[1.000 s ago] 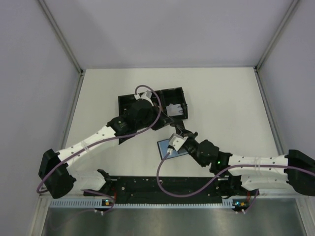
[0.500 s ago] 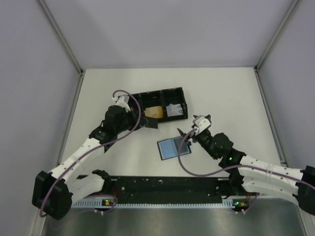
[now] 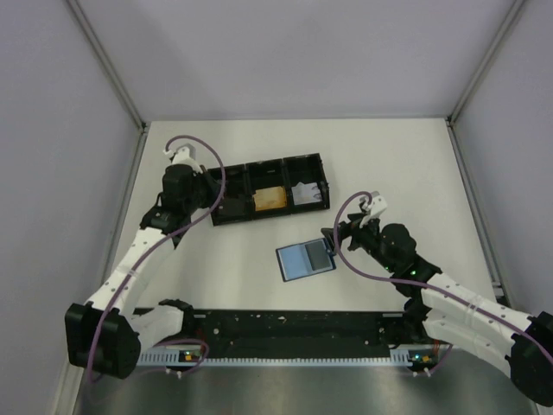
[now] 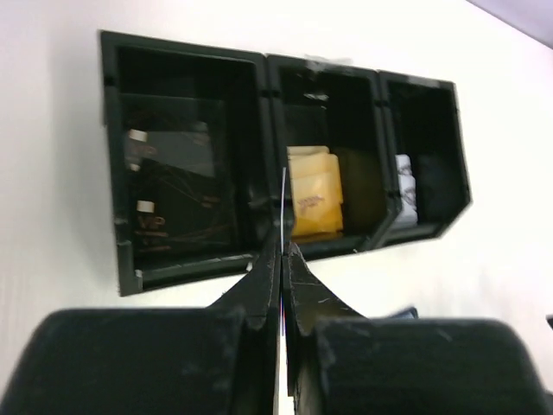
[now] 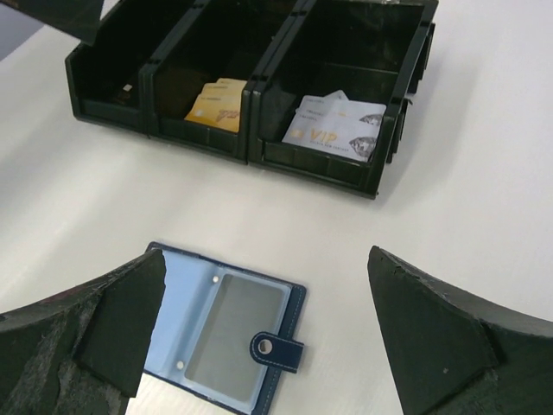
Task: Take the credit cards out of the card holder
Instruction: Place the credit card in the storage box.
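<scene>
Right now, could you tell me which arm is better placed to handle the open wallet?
Right. The right gripper is open beside the wallet, which shows between its fingers in the wrist view. The left gripper is shut, away by the tray.

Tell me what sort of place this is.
Probably a robotics lab test cell: a white table boxed in by plain grey panels, with the left arm and right arm bolted at its near edge.

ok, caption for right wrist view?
Open right gripper framing the unfolded card holder; orange-tan card and silver card lie in the black tray.
</scene>
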You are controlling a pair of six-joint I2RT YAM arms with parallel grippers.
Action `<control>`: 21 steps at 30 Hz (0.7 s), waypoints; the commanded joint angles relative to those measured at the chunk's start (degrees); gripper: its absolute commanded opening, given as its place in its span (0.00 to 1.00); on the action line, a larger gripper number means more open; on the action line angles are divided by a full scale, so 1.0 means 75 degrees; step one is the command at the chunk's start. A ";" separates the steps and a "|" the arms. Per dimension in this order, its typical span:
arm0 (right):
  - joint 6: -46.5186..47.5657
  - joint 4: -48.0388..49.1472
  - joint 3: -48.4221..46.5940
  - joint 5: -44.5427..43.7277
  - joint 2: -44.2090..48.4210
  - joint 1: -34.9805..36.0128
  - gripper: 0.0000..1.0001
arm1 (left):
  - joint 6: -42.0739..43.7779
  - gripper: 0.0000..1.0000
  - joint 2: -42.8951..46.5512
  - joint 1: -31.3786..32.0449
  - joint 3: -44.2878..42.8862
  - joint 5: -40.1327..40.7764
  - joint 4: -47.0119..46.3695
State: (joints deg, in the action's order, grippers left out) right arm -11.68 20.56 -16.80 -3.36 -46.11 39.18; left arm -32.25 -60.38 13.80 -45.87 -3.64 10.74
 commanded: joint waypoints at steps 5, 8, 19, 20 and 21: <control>-0.0305 -0.0268 -0.0174 -0.0010 0.0136 -0.0068 0.98 | 0.0362 0.00 -0.1755 -0.0317 -0.1500 0.0662 0.0700; -0.0294 -0.0280 -0.0163 0.0002 0.0148 -0.0068 0.98 | 0.0456 0.00 -0.2599 -0.0352 -0.2027 0.0277 0.0969; -0.0212 -0.0221 -0.0128 -0.0127 0.0089 -0.0068 0.98 | 0.0257 0.00 -0.4534 -0.0387 -0.2978 -0.0581 0.1193; -0.0212 -0.0233 -0.0128 -0.0150 0.0077 -0.0068 0.98 | 0.0222 0.00 -0.4605 -0.0387 -0.3001 -0.0535 0.1204; -0.0212 -0.0233 -0.0128 -0.0139 0.0089 -0.0068 0.98 | 0.0187 0.00 -0.4687 -0.0387 -0.3036 -0.0488 0.1239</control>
State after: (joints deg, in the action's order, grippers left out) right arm -13.28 17.47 -16.80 -3.60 -46.09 39.18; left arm -30.00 -94.11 11.29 -66.02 -5.98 20.32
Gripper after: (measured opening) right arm 0.984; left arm 0.010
